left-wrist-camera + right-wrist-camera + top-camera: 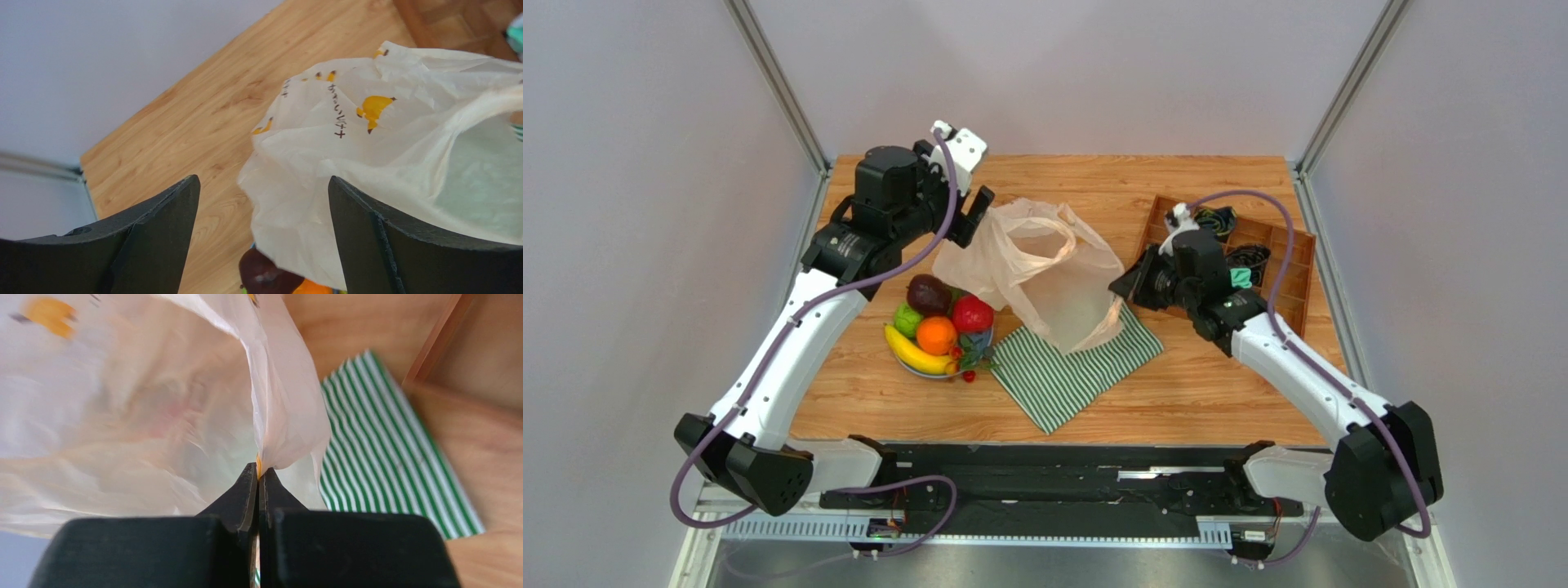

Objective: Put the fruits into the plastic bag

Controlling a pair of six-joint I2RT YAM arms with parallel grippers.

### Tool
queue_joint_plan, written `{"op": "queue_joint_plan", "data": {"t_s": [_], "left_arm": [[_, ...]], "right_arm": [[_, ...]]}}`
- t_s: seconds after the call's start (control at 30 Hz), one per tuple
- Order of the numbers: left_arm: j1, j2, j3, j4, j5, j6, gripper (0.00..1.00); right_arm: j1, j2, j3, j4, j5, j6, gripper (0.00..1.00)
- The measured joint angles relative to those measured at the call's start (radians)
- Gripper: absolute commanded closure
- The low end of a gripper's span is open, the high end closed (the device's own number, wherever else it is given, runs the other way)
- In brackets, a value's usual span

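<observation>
Starting on the left: the left arm reaches up from its base at the near corner. Its long white link slants toward the back of the table (1222, 374), with the elbow bent and the wrist up high. The left gripper (979, 211) hangs at the bag's far-left edge with its fingers (175, 211) spread wide and nothing in them.

Just below it, the fruits (940, 325) are all piled together near the left side. There's a banana (916, 352), an orange (936, 335), a green apple (907, 320), a red apple (973, 314), a dark fruit (929, 294) and some little berries (967, 364). The pile sits right up against the bag's left side.

The plastic bag (1051, 276) is mid-table, puffed up, with its near end lying on a green striped cloth (1075, 368).

The right arm comes in low from the near-right corner, with the forearm angled toward the middle. The right gripper (1127, 288) is pinched tight on the bag's right edge, and its wrist camera shows the plastic squeezed between the closed tips. Behind it there's a wooden tray (1290, 294).
</observation>
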Motion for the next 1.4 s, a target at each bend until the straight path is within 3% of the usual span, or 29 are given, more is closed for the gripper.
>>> {"op": "queue_joint_plan", "data": {"t_s": [0.1,0.23,0.5,0.67,0.8,1.0,1.2,1.4], "left_arm": [[0.018,-0.002,0.035,-0.001,-0.119,-0.065,0.11],[0.068,-0.058,0.047,0.003,-0.147,-0.158,0.11],[0.063,-0.249,-0.062,0.054,0.151,-0.250,0.14],[0.046,-0.195,-0.162,0.042,0.226,-0.283,0.14],[-0.031,-0.143,-0.288,0.010,0.233,-0.308,0.16],[-0.131,-0.015,-0.254,-0.004,0.171,-0.299,0.21],[-0.146,0.135,-0.208,-0.038,0.056,-0.295,0.23],[-0.148,0.162,-0.213,-0.058,0.036,-0.295,0.23]], "right_arm": [[0.000,-0.018,0.124,-0.061,0.124,-0.026,1.00],[0.000,-0.039,0.200,-0.118,0.260,-0.037,1.00],[0.029,-0.020,0.203,-0.183,0.354,-0.029,1.00],[0.048,0.004,0.203,-0.188,0.367,-0.020,1.00],[0.052,0.010,0.203,-0.186,0.366,-0.016,1.00],[0.052,0.011,0.203,-0.181,0.352,-0.011,1.00],[0.052,0.010,0.203,-0.179,0.344,-0.011,1.00],[0.052,0.008,0.203,-0.178,0.340,-0.012,1.00]]}}
